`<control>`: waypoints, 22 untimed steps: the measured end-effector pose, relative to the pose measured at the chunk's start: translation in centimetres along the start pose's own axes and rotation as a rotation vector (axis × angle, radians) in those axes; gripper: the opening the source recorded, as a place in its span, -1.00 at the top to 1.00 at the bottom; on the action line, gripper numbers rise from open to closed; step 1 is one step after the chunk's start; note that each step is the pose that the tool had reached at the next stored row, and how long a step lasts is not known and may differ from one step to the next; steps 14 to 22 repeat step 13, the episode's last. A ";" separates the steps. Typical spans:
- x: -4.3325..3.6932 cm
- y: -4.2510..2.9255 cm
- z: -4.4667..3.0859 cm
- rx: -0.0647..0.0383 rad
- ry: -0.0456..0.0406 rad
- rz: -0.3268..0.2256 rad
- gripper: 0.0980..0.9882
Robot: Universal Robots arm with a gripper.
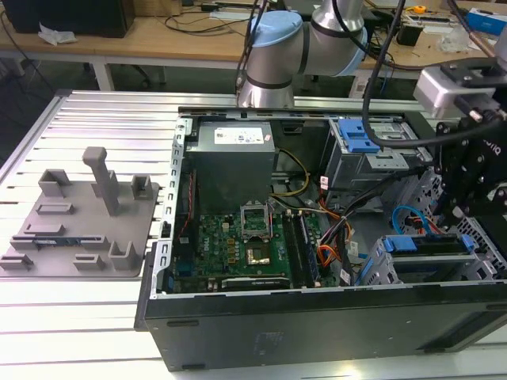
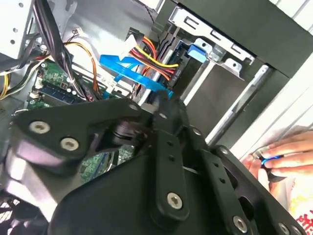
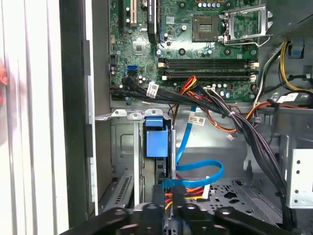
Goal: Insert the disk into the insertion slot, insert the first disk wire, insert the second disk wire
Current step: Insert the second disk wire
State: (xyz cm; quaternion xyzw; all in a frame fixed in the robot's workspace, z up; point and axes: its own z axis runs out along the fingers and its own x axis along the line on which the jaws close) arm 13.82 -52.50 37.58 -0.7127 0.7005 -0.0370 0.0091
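Black gripper (image 3: 168, 203) linkage fills the foreground in both wrist views, its fingers drawn close together on what looks like a connector where the blue data cable (image 3: 200, 171) and the red-yellow power wires (image 3: 188, 188) meet; whether they truly clamp it I cannot tell. Just beyond, the disk (image 3: 155, 139) sits in the insertion slot (image 3: 124, 147), blue carrier end showing, so judging by this the wire step is in hand. To do it well, the plug should stay square to the drive's socket and go in straight, with the loose cable loop kept from snagging. That socket itself is hidden behind the fingers. A person's hand (image 2: 283, 154) rests beside the computer case (image 1: 317, 324).
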 end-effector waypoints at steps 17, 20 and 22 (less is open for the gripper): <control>-0.13 0.00 -0.08 0.001 0.0089 -0.001 0.98; -0.13 0.00 -0.08 0.001 0.0089 -0.001 0.98; -0.13 0.00 -0.08 0.001 0.0089 -0.001 0.98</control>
